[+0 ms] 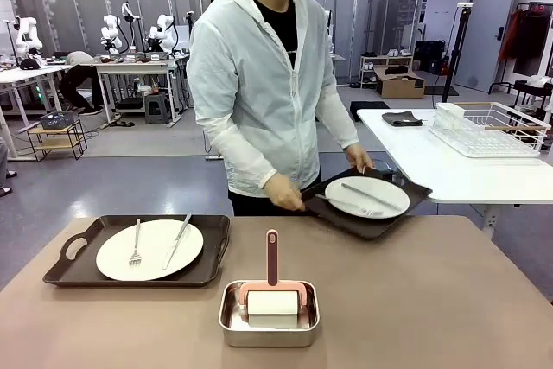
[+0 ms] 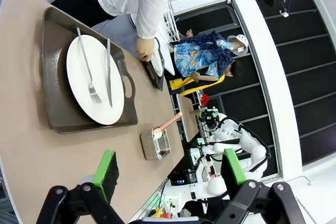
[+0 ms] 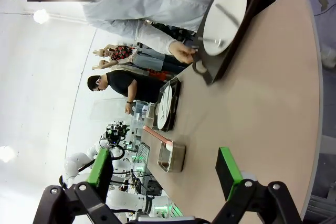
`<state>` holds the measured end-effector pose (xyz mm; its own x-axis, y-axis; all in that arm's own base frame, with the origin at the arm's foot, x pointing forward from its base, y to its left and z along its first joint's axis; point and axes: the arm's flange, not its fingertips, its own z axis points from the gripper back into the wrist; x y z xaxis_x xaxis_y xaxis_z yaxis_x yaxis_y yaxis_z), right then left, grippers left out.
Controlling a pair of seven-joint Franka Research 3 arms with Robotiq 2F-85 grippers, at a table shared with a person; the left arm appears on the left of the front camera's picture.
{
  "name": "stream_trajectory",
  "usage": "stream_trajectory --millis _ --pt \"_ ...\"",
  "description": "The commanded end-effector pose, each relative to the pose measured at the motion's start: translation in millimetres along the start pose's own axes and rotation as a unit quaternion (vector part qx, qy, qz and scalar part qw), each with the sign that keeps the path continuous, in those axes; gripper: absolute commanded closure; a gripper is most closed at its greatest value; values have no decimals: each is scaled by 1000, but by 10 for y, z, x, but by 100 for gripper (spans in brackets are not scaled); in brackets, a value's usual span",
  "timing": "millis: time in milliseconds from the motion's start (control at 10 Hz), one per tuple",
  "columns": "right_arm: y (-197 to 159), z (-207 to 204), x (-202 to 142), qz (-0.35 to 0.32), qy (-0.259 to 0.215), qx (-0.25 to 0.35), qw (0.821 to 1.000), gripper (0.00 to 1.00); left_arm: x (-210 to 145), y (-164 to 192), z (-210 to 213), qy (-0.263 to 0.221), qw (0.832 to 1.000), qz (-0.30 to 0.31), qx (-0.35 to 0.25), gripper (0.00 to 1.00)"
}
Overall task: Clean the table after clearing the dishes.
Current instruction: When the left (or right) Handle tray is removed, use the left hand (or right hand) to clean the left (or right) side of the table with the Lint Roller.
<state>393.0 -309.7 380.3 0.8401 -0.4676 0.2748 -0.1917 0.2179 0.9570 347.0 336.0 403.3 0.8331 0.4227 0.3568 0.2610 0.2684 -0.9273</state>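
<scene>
On the tan table (image 1: 449, 300), a dark tray (image 1: 69, 272) at the left holds a white plate (image 1: 151, 251) with a fork and a knife. The person across the table holds a second dark tray (image 1: 371, 225) in both hands, lifted and tilted over the far right edge, with a plate (image 1: 367, 196) and cutlery on it. In the left wrist view my left gripper (image 2: 168, 174) stands open above the table, the left tray (image 2: 58, 77) and plate (image 2: 84, 77) ahead. My right gripper (image 3: 165, 171) is open too, with the lifted tray (image 3: 218, 66) farther off.
A square steel tin (image 1: 270, 321) with a pink-handled white roller (image 1: 272, 295) sits at the front middle of the table. A white side table (image 1: 449, 166) with a wire rack (image 1: 492, 127) stands at the back right. Other people and tables fill the room behind.
</scene>
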Motion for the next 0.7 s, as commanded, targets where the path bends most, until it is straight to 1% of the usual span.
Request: stream_trajectory --millis 0,600 --pt "27 -9 9 2 1 0 1000 0 0 -21 27 0 1000 -3 -4 0" --pt "27 -9 9 2 1 0 1000 0 0 -21 27 0 1000 -3 -4 0"
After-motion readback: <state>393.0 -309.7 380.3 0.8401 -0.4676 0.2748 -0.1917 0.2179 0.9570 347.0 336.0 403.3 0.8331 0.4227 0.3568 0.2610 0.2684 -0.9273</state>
